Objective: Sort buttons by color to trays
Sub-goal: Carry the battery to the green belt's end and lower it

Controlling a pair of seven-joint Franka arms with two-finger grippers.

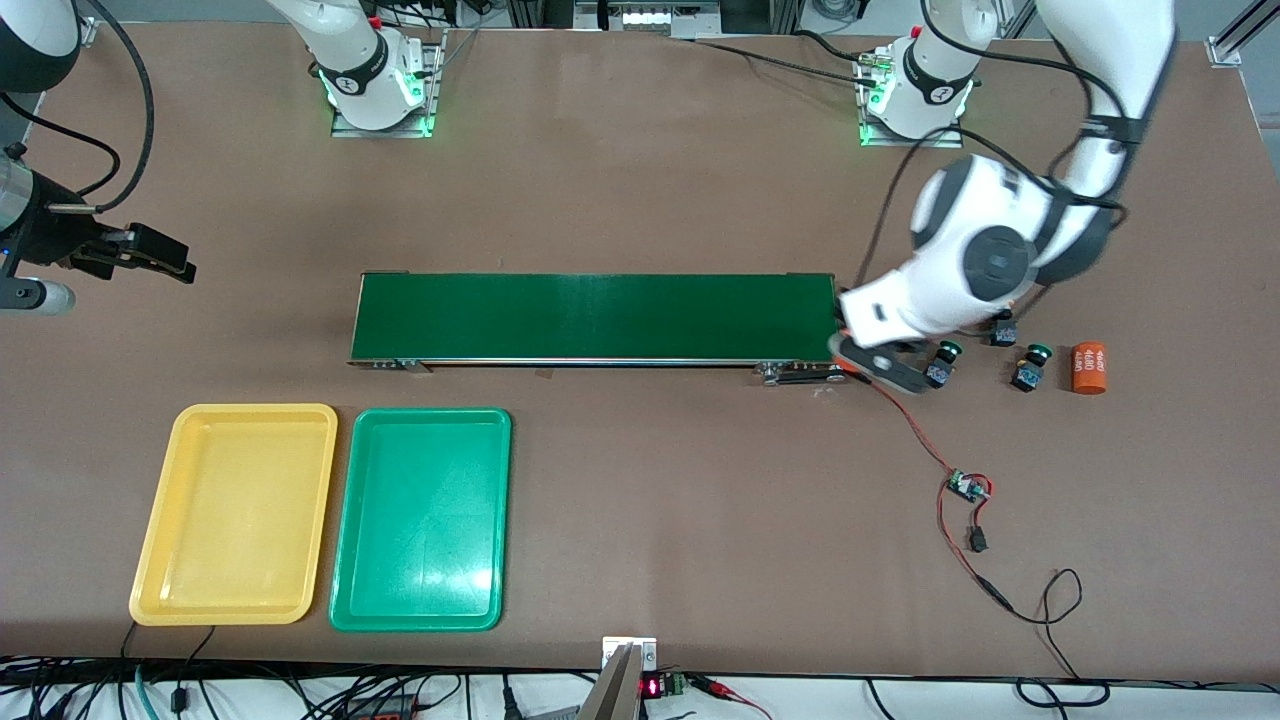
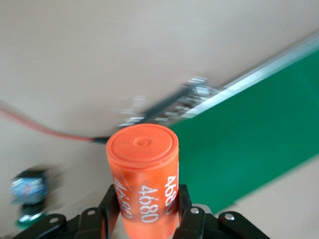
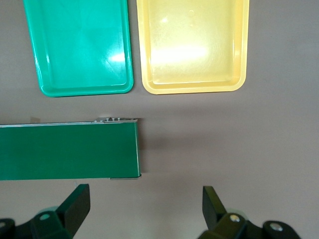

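Observation:
My left gripper point(image 1: 865, 362) hovers just off the conveyor's end on the left arm's side, shut on an orange cylinder point(image 2: 144, 174) with white print, not on a button. Two green-capped buttons point(image 1: 943, 362) point(image 1: 1030, 366) stand on the table beside it, and a third dark button point(image 1: 1003, 335) is partly hidden by the arm. One button point(image 2: 29, 191) shows blurred in the left wrist view. The yellow tray point(image 1: 250, 410) and green tray point(image 1: 430, 413) lie side by side, both bare. My right gripper point(image 1: 150, 255) waits open near the right arm's end, holding nothing point(image 3: 144, 199).
A long dark green conveyor belt point(image 1: 595, 317) crosses the table's middle. A second orange cylinder point(image 1: 1089, 368) lies beside the buttons. A red wire with a small circuit board point(image 1: 968, 487) trails from the conveyor's end toward the front camera.

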